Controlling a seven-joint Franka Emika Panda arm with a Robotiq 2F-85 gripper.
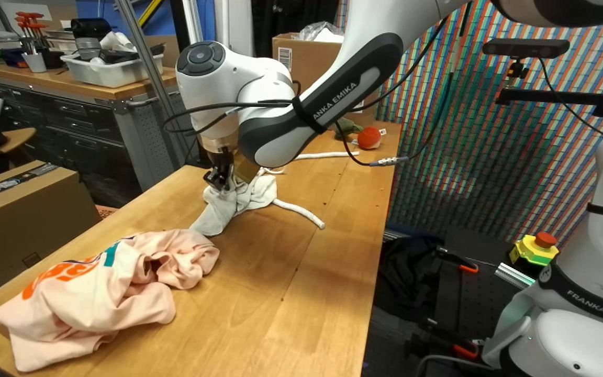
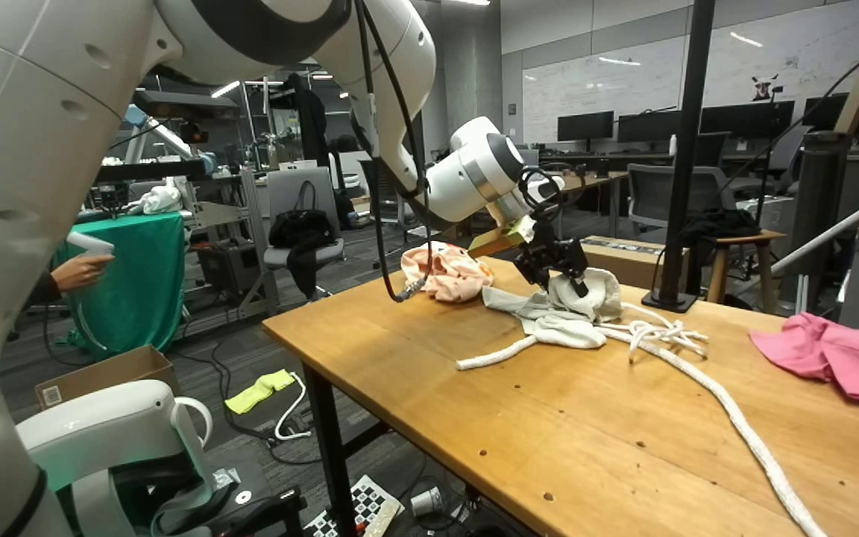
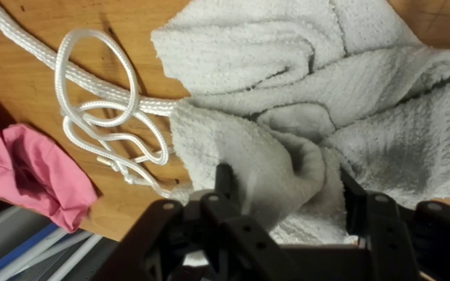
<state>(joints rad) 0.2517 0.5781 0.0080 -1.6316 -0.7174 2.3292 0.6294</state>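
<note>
In an exterior view, the hand (image 1: 223,183) meets the towel (image 1: 231,205) at twelve o'clock. In an exterior view, rope (image 2: 739,421) leaves it toward four. Wrist view: fingers (image 3: 224,181) apart astride a fold (image 3: 264,168), no firm hold visible; best close squarely, clear of cord (image 3: 132,78) at ten.

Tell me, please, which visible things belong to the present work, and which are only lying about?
Belonging to the work, it seems:
hand, jaws on either side of a fold
pale cloth

Probably just lying about:
thick white rope, reaching the pale cloth
thin white cord
printed peach cloth
pink cloth
round red thing
</note>
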